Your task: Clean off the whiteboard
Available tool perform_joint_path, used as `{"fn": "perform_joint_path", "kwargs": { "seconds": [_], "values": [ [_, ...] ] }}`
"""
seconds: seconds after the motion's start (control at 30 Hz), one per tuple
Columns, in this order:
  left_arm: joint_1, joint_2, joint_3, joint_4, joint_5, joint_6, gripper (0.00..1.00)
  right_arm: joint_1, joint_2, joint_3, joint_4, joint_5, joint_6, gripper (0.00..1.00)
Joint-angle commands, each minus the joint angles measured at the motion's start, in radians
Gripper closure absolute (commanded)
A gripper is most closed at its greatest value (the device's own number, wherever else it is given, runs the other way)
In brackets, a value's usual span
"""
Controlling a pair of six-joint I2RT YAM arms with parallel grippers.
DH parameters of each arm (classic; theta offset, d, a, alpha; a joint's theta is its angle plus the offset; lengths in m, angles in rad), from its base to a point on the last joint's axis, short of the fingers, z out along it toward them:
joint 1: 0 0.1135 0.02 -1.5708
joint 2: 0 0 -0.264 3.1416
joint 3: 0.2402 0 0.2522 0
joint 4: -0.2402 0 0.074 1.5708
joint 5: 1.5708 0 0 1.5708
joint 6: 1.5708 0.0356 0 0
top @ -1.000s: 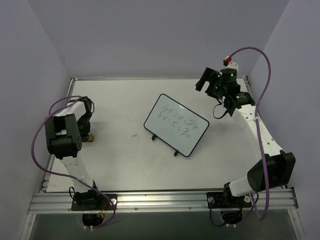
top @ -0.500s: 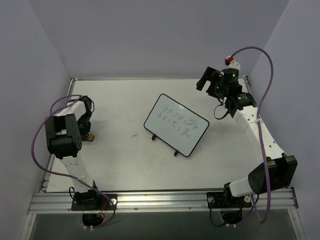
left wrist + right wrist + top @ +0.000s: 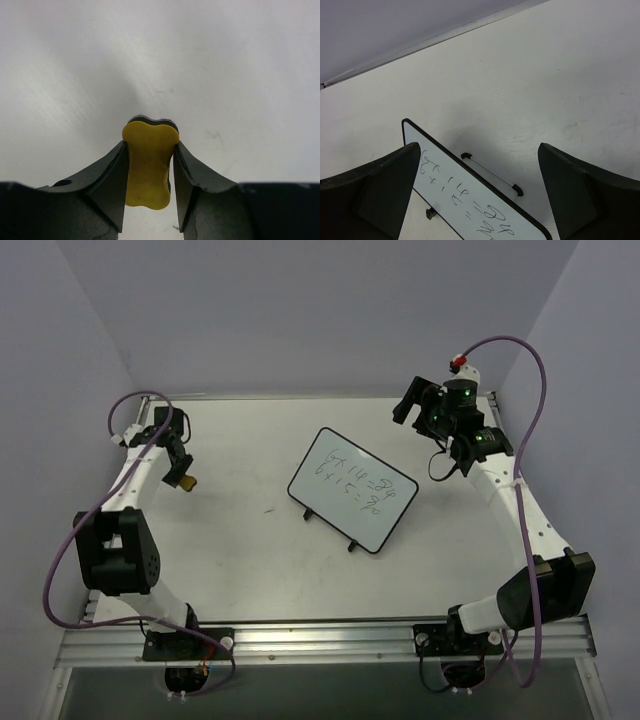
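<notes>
The whiteboard [image 3: 352,490] stands tilted on its two black feet in the middle of the table, with black handwritten equations on its white face. It also shows in the right wrist view [image 3: 470,200]. My left gripper [image 3: 184,478] is at the far left of the table, well away from the board, shut on a small yellow eraser block [image 3: 148,162] and held above the table. My right gripper [image 3: 412,405] is open and empty, raised above the table behind the board's right end.
The white table [image 3: 230,550] is walled by lilac panels at the back and sides. A metal rail [image 3: 320,640] runs along the near edge by the arm bases. A thin rod with black ends [image 3: 491,173] lies behind the board.
My left arm has swung up and back along the left side, lifting the yellow eraser from near the table's left edge. The right arm and the board have barely moved.
</notes>
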Motion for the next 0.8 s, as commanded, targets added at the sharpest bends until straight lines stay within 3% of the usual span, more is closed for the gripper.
{"fn": "perform_joint_path", "kwargs": {
  "seconds": [0.0,0.17,0.43,0.77],
  "values": [
    [-0.067,-0.138,-0.026,0.202,0.113,0.201,0.98,0.009,0.014,0.037,-0.009,-0.012,-0.003,0.0],
    [-0.13,-0.256,-0.161,0.482,0.39,0.373,0.98,0.006,0.04,0.034,-0.003,-0.051,-0.023,0.0],
    [-0.291,-0.322,-0.218,0.679,0.625,0.467,0.98,-0.072,-0.003,-0.055,0.034,-0.147,-0.051,0.0],
    [-0.542,-0.266,-0.267,0.871,0.652,0.527,0.98,-0.126,-0.109,-0.171,0.025,-0.212,-0.057,0.0]
  ]
}}
